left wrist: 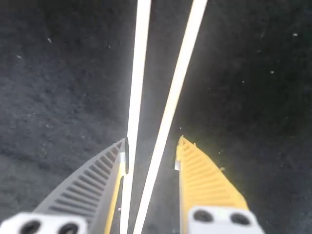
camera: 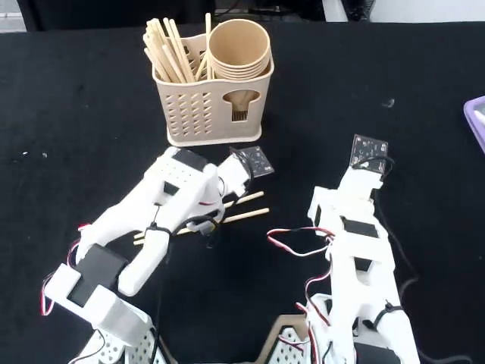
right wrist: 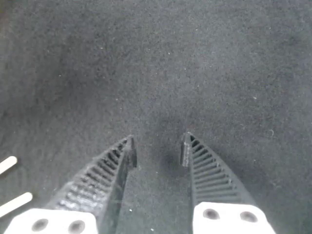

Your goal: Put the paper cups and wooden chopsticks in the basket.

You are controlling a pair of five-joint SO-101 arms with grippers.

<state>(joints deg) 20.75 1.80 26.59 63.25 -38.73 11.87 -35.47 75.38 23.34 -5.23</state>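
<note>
Loosely, left gripper (left wrist: 152,141) straddles two chopsticks (left wrist: 172,105).

- A soft black table cloth (camera: 76,136) lies flat all over.
- A purple thing (camera: 476,117) peeks in at one edge.
- A white strip (camera: 424,9) shows far behind.

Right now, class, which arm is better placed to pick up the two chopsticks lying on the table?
Left. The left end effector sits open astride both chopsticks, while the right end effector hangs open over bare black cloth, the chopsticks off to one side.
</note>
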